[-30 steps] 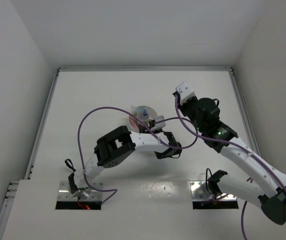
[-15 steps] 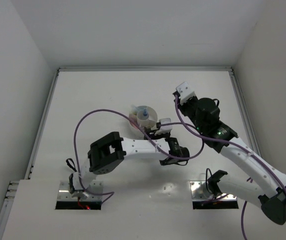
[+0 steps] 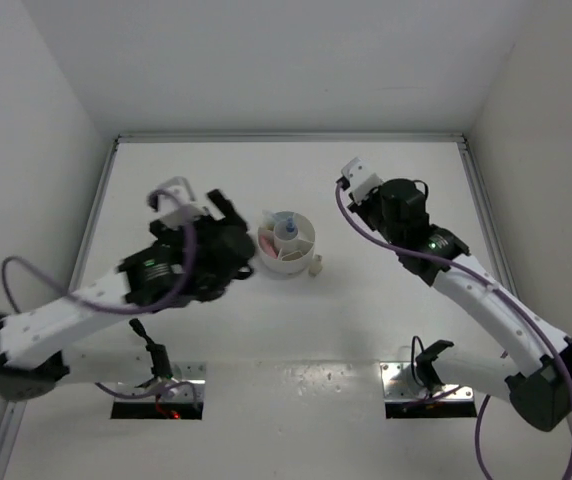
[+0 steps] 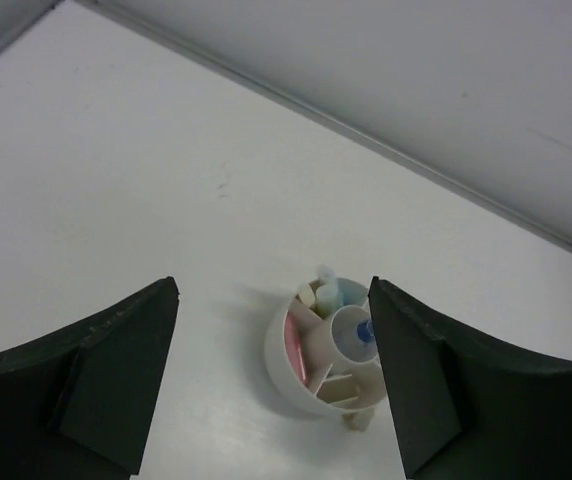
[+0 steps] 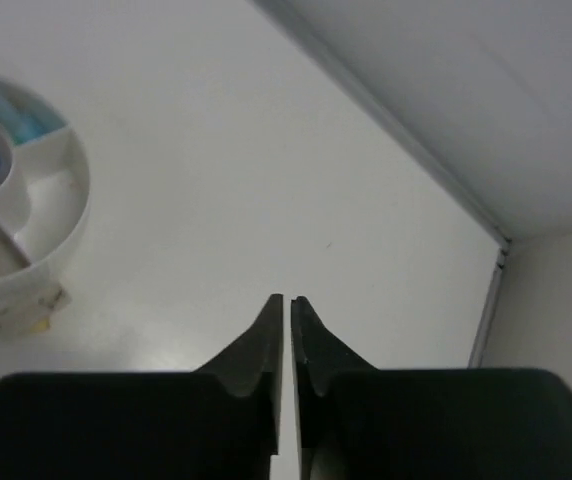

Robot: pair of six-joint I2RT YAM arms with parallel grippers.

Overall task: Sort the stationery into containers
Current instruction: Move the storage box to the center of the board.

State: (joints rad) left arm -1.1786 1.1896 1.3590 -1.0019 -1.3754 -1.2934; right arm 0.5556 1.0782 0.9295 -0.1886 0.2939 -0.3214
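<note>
from above, the round white tub (image 3: 291, 264) sits mid-worktop (image 3: 366, 320). the left end effector (image 3: 236, 235) is just to its left, and the right arm (image 3: 466, 290) is well apart on its right. the overhead view gives only smudges of colour inside the tub.

the left wrist camera fills that in. a pink piece (image 4: 298, 352) lies in the left compartment and a blue-tipped piece (image 4: 364, 332) stands in the centre cup. a pale blue piece (image 4: 330, 292) and a cream piece (image 4: 309, 297) poke up on the far side. the same view shows the left fingers (image 4: 106, 380) spread wide, with the tub framed between them but some way ahead.

the right wrist camera shows the right end effector (image 5: 286, 300) narrowed to a hairline slit over bare worktop.

a small beige piece (image 3: 315, 265) lies outside the tub, hard by its near-right wall; i cannot tell whether it touches. the right wrist view cuts the tub off at its left edge, and the near compartments are hard to read. from above i cannot pick out the right fingers.

half a second ago the left arm (image 3: 76, 310) stretched across the tub's near side; it has swung back to the left.
</note>
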